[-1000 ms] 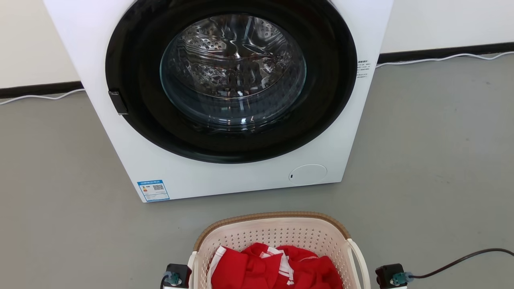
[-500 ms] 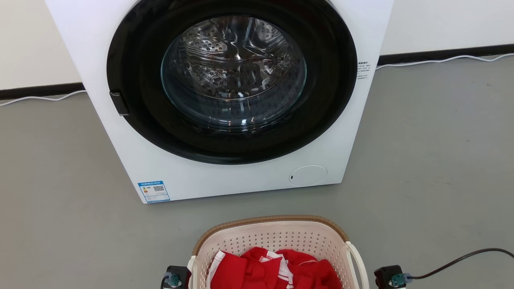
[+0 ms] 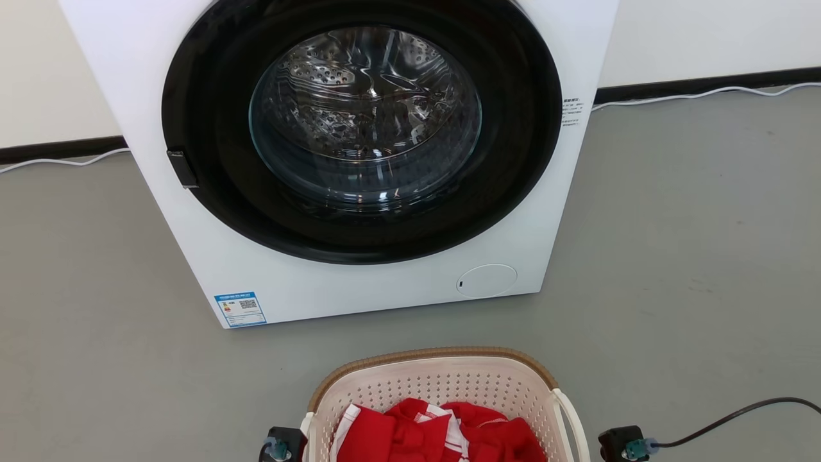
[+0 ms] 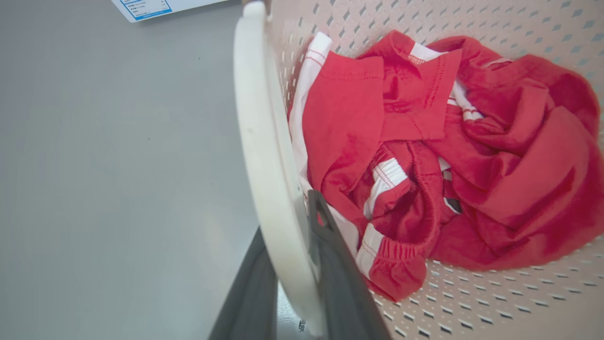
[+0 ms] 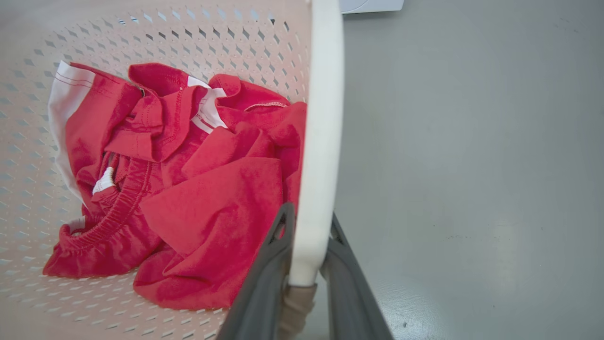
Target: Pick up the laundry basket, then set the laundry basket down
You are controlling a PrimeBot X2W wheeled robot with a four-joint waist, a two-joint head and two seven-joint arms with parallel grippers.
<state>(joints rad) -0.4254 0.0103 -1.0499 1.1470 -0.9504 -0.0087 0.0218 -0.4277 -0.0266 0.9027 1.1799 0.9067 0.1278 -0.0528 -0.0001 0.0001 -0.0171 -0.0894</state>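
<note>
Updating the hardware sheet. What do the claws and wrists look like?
Left claw and right claw look alike: two long, flat, dark grey fingers each, tapering to a tip with a small triangular cut-out. In the head view each wrist carries a black boxy housing with a teal plug; a black cable trails from the right one.

Right gripper (image 5: 309, 215) jaws pinch the laundry basket (image 5: 264, 42) handle.
</note>
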